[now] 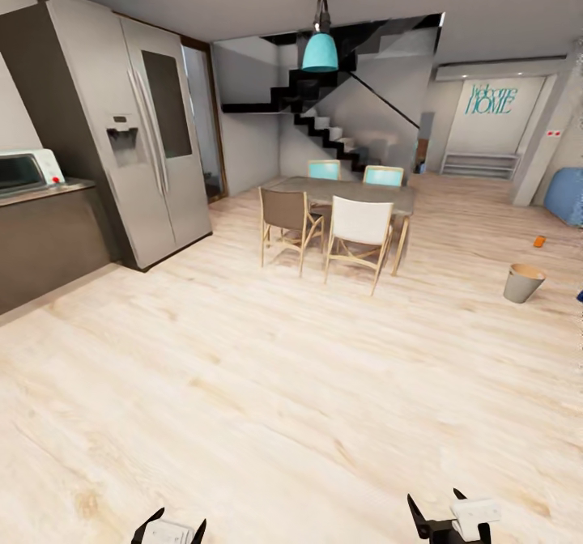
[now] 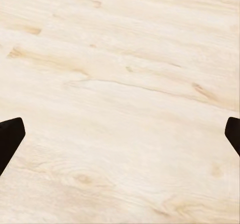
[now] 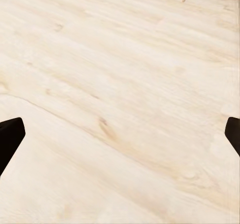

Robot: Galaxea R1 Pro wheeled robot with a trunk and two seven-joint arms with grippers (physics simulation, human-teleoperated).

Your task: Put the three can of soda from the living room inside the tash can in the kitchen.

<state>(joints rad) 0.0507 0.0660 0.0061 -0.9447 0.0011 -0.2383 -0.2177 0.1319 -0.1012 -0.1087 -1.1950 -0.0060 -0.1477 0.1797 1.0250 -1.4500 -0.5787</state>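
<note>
Both your tools, the left tool (image 2: 120, 134) and the right tool (image 3: 120, 134), hang released over bare floor (image 1: 267, 398). The tash can (image 1: 524, 282) stands upright far right; an orange can of soda (image 1: 539, 241) lies beyond it.

Both arms hang low at the head view's bottom edge: the left gripper (image 1: 169, 528) at about seven o'clock, the right gripper (image 1: 448, 516) at about five. Each has its black fingers spread wide apart, holding nothing.
</note>
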